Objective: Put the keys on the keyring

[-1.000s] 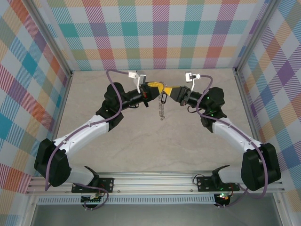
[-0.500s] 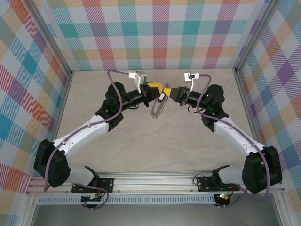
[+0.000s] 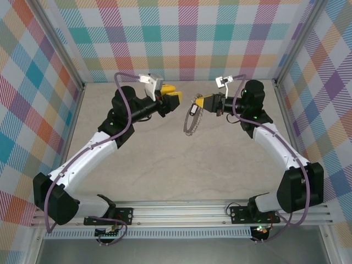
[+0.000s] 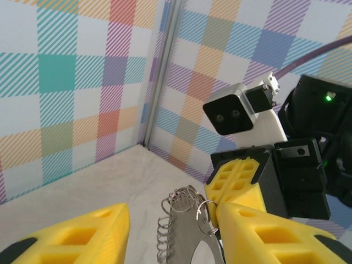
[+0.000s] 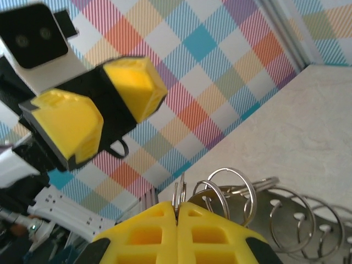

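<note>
The keyring (image 3: 191,120), a silvery hoop with a bumpy edge, hangs above the table from my right gripper (image 3: 201,103), which is shut on its top. A tiny dark key (image 3: 193,109) tag sits near that top. In the right wrist view the right gripper (image 5: 177,220) pinches a thin ring of the keyring (image 5: 275,212). My left gripper (image 3: 172,93) stands open to the left, apart from the ring. In the left wrist view the keyring (image 4: 184,225) hangs between the left gripper's (image 4: 170,236) spread yellow fingers, beside the right gripper (image 4: 237,179).
Checked walls (image 3: 187,38) close the beige table (image 3: 165,159) at the back and both sides. An aluminium rail (image 3: 181,212) with the arm bases runs along the near edge. In the right wrist view the open left gripper (image 5: 104,104) faces me.
My left gripper has opened, let go of the keyring and drawn back to the left. The keyring now hangs from the right gripper alone, which has shifted slightly up and right.
</note>
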